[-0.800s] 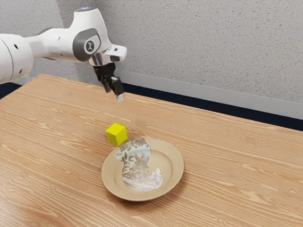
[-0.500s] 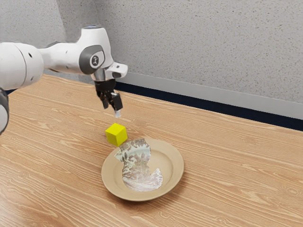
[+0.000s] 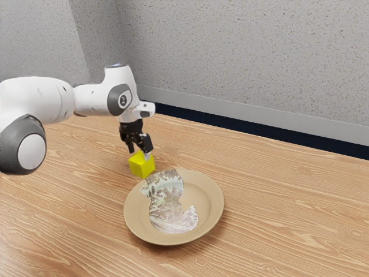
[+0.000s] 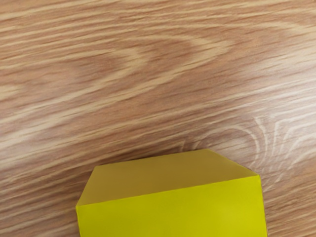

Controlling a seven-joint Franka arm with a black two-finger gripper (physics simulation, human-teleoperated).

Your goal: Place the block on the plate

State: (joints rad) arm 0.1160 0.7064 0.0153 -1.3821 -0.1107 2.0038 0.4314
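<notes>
My gripper [image 3: 140, 153] is right over the yellow block [image 3: 142, 165] in the exterior view, its fingers apart, one of them overlapping the block's upper edge. The block rests on the table beside the plate. In the wrist view the yellow block [image 4: 173, 210] looms large, just under the hand. The tan plate [image 3: 211, 202], with a patterned patch across its middle, lies close to the block toward the viewer. Whether the fingertips touch the block cannot be told.
The wood table [image 3: 277, 202] extends around the block and plate. Behind it runs a speckled wall [image 3: 248, 57] with a grey baseboard [image 3: 242, 109].
My gripper has come down from well above the table to the top of the block, with the fingers still apart. Block and plate have stayed where they were.
</notes>
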